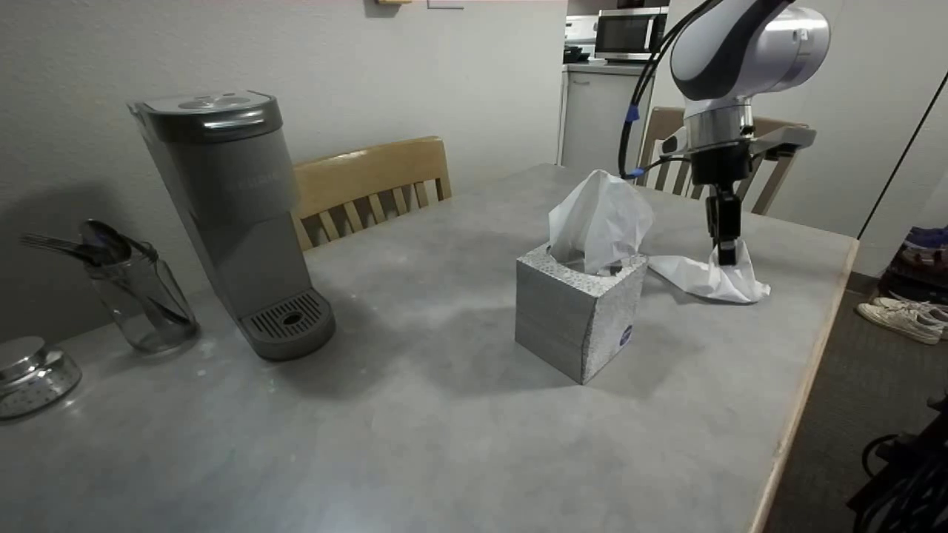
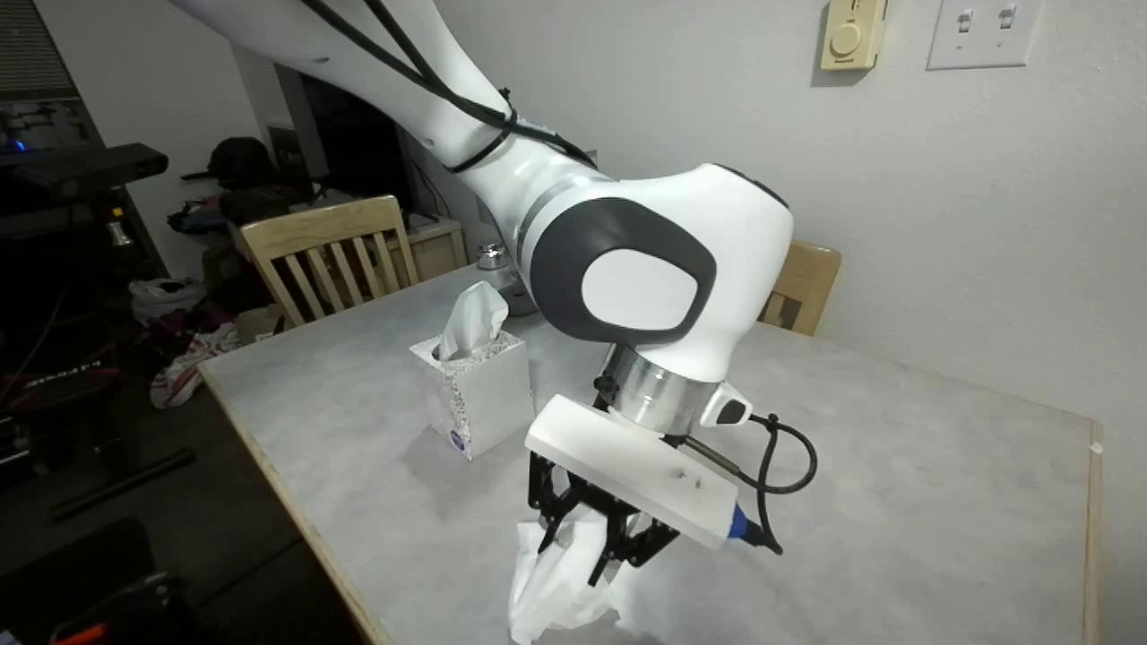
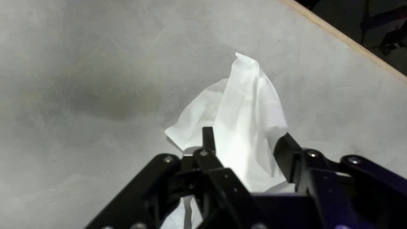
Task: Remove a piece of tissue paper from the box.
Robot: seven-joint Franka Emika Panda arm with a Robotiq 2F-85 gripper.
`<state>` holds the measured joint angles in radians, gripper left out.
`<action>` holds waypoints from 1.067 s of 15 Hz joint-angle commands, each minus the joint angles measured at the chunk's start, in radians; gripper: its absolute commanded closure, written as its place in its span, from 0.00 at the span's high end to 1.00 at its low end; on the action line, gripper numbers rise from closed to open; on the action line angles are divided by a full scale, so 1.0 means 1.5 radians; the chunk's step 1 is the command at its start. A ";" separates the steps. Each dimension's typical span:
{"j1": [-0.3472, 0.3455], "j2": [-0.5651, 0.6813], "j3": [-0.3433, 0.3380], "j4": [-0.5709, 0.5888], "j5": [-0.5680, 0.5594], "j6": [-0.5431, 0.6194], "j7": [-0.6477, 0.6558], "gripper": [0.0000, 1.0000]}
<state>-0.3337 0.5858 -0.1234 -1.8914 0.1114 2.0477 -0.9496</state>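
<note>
Black gripper (image 3: 246, 144): points down, jaws well apart, with a loose tissue (image 3: 238, 105) showing in the gap between them; whether either jaw touches the paper, I cannot tell.
Loose tissue: white, crumpled on the grey table (image 1: 385, 414), right under the jaws and clear of the box (image 1: 552, 311); one folded corner points away from the gripper in the wrist view.
Arm (image 2: 636, 287): white with dark grey panels, black cables (image 2: 488, 116) running along it.
Table edge (image 3: 349, 41): pale wood, crossing one corner of the wrist view.
Box: upright on the table, near the loose tissue yet apart from it; a small blue mark (image 1: 626, 335) sits low on one side in both exterior views.
Second tissue (image 1: 603, 215): stands up out of the opening in the top of the box.
Chairs (image 1: 374, 166): pale wood with slatted backs, in both exterior views.
Coffee maker (image 1: 244, 170): grey, upright, near the wall (image 1: 481, 89) and well apart from the box.
Jar (image 1: 127, 314): clear glass, just beside the coffee maker, cutlery (image 1: 107, 240) leaning in it.
Microwave (image 1: 626, 33): far back in an exterior view.
</note>
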 commanded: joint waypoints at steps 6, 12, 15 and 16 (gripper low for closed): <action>-0.016 -0.046 0.010 0.008 0.003 0.000 0.002 1.00; -0.013 -0.116 0.005 -0.005 0.009 -0.007 0.006 1.00; -0.008 -0.149 0.002 -0.010 0.008 -0.008 0.012 1.00; -0.007 -0.157 0.001 -0.009 0.008 -0.010 0.014 1.00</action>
<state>-0.3389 0.4129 -0.1232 -1.8689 0.1114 2.0412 -0.9334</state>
